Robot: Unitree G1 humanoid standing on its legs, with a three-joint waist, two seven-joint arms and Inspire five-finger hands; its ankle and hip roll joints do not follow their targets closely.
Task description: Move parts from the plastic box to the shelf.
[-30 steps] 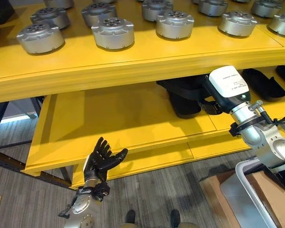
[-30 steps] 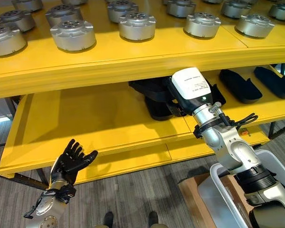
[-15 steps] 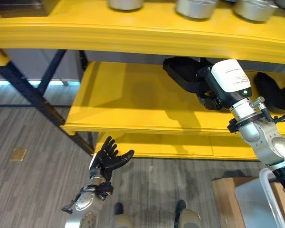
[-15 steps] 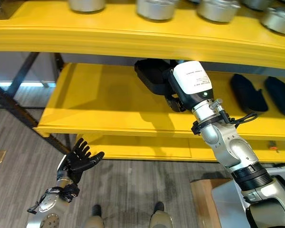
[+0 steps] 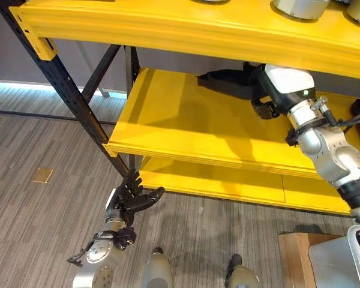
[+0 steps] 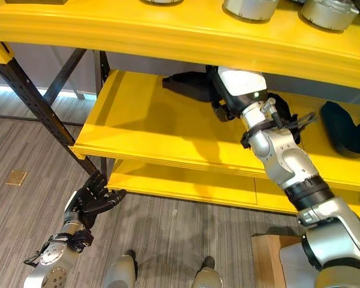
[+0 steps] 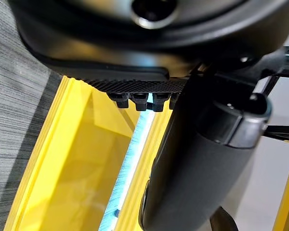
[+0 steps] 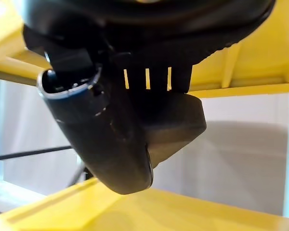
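Under upper shelf (image 5: 186, 30) | right hand (image 6: 219, 96) still gripping black part (image 6: 189, 87)

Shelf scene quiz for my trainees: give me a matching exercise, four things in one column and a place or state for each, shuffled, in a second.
Things:
1. left robot hand
2. right robot hand
3. black part
4. round metal parts

Places or states:
A. standing on the top shelf board
B. open, low over the grey floor
C. held in the air above the middle shelf board
D. reaching in under the top board, shut on a part

Pairs: 1-B, 2-D, 3-C, 4-A
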